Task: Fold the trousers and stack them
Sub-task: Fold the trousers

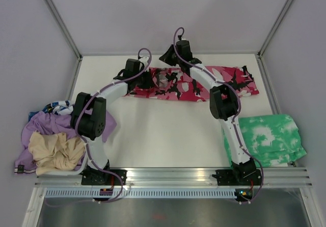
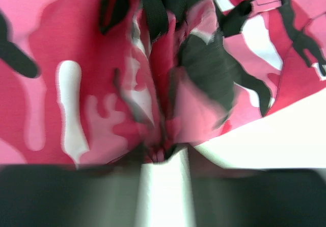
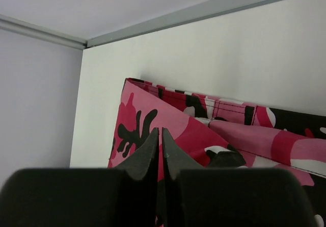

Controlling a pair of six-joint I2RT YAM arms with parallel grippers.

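Observation:
The trousers [image 1: 204, 86], in pink, red, white and black camouflage print, lie spread sideways across the far part of the table [image 1: 168, 130]. My left gripper [image 1: 144, 80] is at their left end. In the blurred left wrist view it [image 2: 163, 153] is slightly open at a puckered bunch of the cloth [image 2: 91, 84]. My right gripper [image 1: 166, 67] is over their far edge, left of the middle. In the right wrist view its jaws [image 3: 161, 131] are closed and empty above the cloth [image 3: 137, 120].
A green-and-white tie-dye garment [image 1: 267, 137] lies at the near right edge. A pile of lilac [image 1: 43, 127] and beige [image 1: 56, 150] clothes lies at the near left. Enclosure walls with metal posts [image 1: 58, 20] close in the back and sides.

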